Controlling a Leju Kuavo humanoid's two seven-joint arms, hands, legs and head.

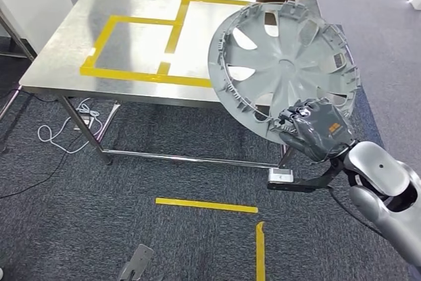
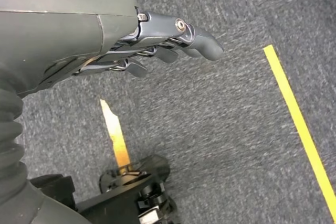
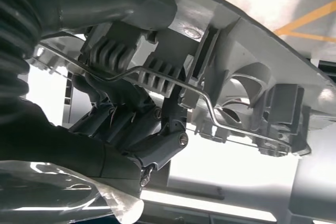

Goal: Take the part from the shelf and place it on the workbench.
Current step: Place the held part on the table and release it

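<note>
One large steel workbench filled the far half of the head view, its top marked with yellow tape rectangles, and most of the risk came from how the part stood relative to it. The part, a grey wheel cover, hung tilted in the air over the bench's near right corner, part of it beyond the edge and above the carpet. It was carried by one spot on its near rim, where the right hand had its fingers closed around the rim; the right wrist view showed those fingers curled in among the ribs and the wire ring on the cover's back. With so wide a disc held at its edge, I judged it could twist or slip in the grip, and if released where it was it might tip off the corner to the floor. Its lower rim could also catch the table edge. The left hand hung beside the robot over the carpet, fingers extended and holding nothing.
</note>
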